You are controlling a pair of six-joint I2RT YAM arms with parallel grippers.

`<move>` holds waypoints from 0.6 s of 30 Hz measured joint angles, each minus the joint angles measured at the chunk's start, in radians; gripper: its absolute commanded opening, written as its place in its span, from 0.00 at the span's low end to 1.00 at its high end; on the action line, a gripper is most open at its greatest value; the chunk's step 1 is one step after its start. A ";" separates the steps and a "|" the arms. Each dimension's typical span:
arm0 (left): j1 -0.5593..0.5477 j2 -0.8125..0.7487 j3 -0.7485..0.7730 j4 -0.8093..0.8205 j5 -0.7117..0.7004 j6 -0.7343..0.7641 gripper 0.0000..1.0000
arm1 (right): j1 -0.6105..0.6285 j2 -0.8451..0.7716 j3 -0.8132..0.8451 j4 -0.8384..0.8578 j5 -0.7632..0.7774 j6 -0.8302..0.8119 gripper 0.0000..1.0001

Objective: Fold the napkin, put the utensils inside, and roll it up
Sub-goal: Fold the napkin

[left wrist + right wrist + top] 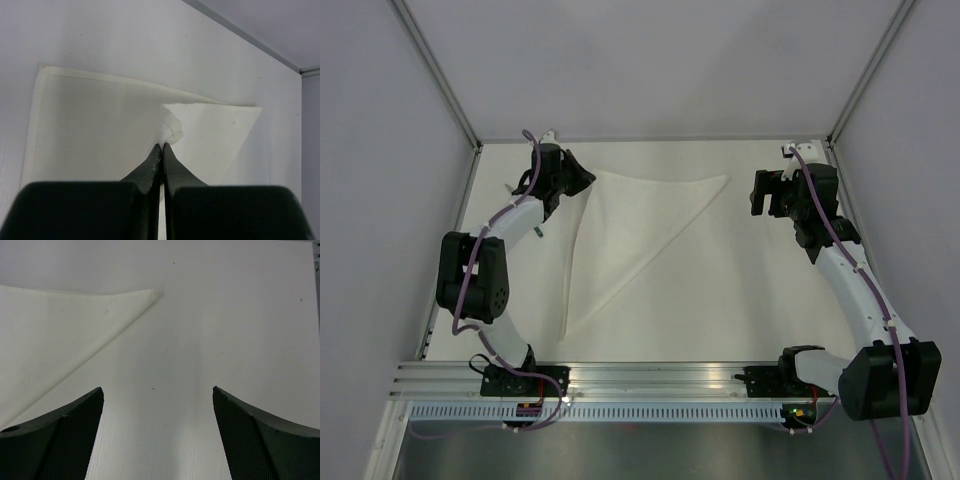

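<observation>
White napkin (640, 225), corner pinched by left gripper (163, 145) — right gripper (157, 390) spread wide

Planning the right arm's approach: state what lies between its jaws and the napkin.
Only bare table, in the right wrist view; right gripper jaws open, clear of napkin.

White table (720, 300), grey walls (650, 60)

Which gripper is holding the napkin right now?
The left gripper: its jaws are shut on a bunched corner of the napkin. The right gripper is open, clear of the cloth.
</observation>
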 measured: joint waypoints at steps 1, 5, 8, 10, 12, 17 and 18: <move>0.002 0.006 0.005 -0.001 0.002 0.000 0.02 | 0.000 0.001 0.000 0.000 0.000 0.000 0.94; 0.010 0.028 0.012 -0.002 0.005 0.000 0.02 | 0.000 0.004 0.000 0.000 0.000 -0.003 0.94; 0.014 0.037 0.016 -0.003 0.005 0.000 0.02 | 0.000 0.007 0.000 0.000 0.000 -0.003 0.94; 0.018 0.039 0.018 -0.004 0.005 0.000 0.02 | 0.000 0.009 0.000 0.000 0.000 -0.003 0.94; 0.021 0.039 0.022 -0.004 0.006 0.000 0.02 | 0.000 0.011 0.000 0.000 0.000 -0.003 0.94; 0.032 0.039 0.027 -0.004 0.021 0.000 0.02 | 0.000 0.011 0.000 -0.001 0.000 -0.003 0.94; 0.034 0.040 0.028 -0.004 0.023 0.000 0.02 | 0.000 0.012 0.000 -0.001 0.000 -0.003 0.94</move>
